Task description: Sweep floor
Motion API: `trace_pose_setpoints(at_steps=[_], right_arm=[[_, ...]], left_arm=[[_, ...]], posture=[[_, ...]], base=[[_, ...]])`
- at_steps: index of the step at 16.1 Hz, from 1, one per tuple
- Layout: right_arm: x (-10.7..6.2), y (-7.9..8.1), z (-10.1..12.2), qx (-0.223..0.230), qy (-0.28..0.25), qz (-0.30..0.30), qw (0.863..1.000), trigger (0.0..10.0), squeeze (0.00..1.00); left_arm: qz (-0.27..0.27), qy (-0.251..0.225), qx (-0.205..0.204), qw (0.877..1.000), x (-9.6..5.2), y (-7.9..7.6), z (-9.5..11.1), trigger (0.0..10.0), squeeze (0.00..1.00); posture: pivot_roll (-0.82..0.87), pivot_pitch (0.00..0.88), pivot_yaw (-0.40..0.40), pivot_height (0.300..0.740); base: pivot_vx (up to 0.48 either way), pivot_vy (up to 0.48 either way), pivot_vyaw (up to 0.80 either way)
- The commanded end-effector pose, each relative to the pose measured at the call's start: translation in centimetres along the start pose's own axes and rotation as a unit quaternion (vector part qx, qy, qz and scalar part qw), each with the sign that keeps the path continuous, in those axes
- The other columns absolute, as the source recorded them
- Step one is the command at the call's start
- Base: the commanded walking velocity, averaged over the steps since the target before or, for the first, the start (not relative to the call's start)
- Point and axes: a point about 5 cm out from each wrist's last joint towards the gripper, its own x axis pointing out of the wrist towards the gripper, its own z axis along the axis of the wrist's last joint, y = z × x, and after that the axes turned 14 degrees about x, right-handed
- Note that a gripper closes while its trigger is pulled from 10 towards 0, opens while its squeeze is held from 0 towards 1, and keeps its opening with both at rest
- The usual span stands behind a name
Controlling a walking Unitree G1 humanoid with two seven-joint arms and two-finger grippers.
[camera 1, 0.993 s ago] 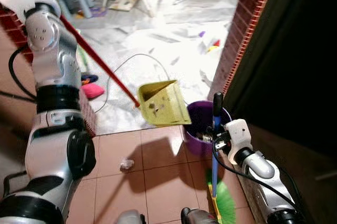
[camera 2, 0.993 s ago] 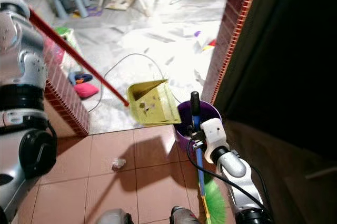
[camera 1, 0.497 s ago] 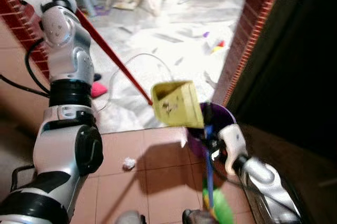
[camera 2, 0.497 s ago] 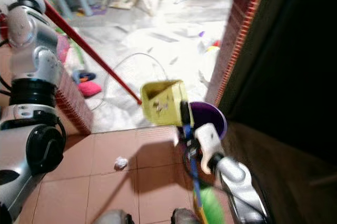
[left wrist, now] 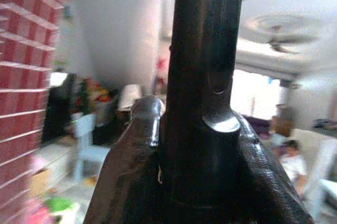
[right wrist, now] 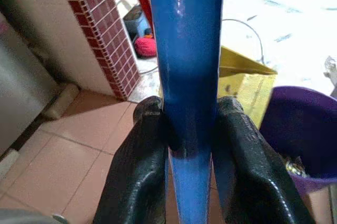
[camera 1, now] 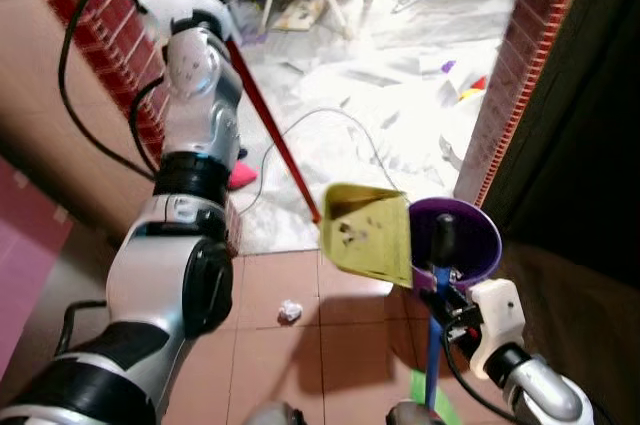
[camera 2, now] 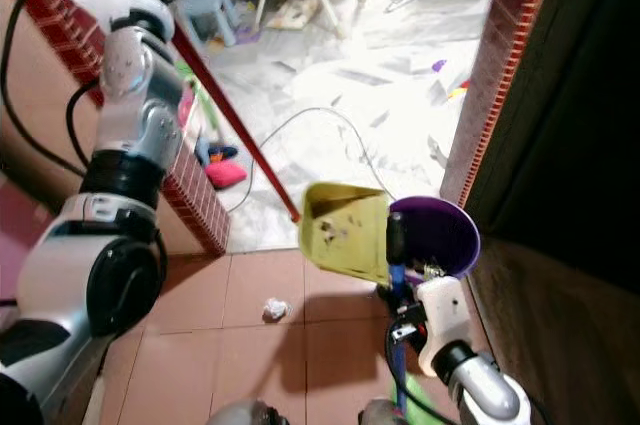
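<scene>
two claws clenched: left claw (left wrist: 202, 145) on the dustpan handle (camera 1: 270, 130), right claw (right wrist: 181, 145) on the broom (right wrist: 184, 50). risk: tilted dustpan (camera 1: 368, 233) spills beside the purple bin (camera 1: 470, 240).

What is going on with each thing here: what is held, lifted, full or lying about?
Yellow dustpan: lifted off the floor, tipped beside the bucket, specks of dirt inside.
Red handle: slanting up to the left arm.
Purple bucket: upright on the floor, open.
Broom handle: blue, clamped in the right end effector.
Left end effector: shut on a dark pole.
Crumpled paper: lying loose on the tiles.
</scene>
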Motion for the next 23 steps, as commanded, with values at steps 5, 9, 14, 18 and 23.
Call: trace_pose_setpoints(at_steps=[5, 9, 14, 18, 23], right_arm=[[-0.6, 0.7, -0.1, 0.035, -0.012, 0.005, 0.999, 10.0, 0.0], [-0.3, 0.5, 0.0, 0.029, -0.005, 0.023, 0.999, 10.0, 0.0], [0.4, 0.5, 0.5, 0.027, -0.011, 0.035, 0.999, 10.0, 0.0], [-0.8, 0.6, 0.7, 0.037, -0.024, 0.018, 0.999, 10.0, 0.0], [-1.8, 1.1, 0.9, 0.043, -0.055, -0.01, 0.998, 10.0, 0.0]], left_arm=[[0.009, -0.057, -0.022, 0.998, 1.2, 0.0, 2.6, 10.0, 0.0], [0.014, -0.057, -0.015, 0.998, 1.1, 0.2, 2.2, 10.0, 0.0], [0.015, -0.06, -0.01, 0.998, 1.2, 0.7, 1.9, 10.0, 0.0], [-0.062, -0.05, -0.007, 0.997, 0.2, -3.2, 0.9, 10.0, 0.0], [-0.162, -0.076, -0.014, 0.984, -2.0, -9.2, 1.6, 10.0, 0.0]], posture=[[-0.34, 0.0, 0.21, 0.74], [-0.32, 0.0, 0.172, 0.74], [-0.32, 0.0, 0.161, 0.74], [-0.36, 0.0, 0.192, 0.74], [-0.38, 0.015, 0.234, 0.74]], base=[[0.0, 0.0, -0.48], [0.0, 0.0, 0.0], [0.0, 0.0, 0.0], [0.0, 0.0, 0.0], [0.0, 0.0, 0.0]])
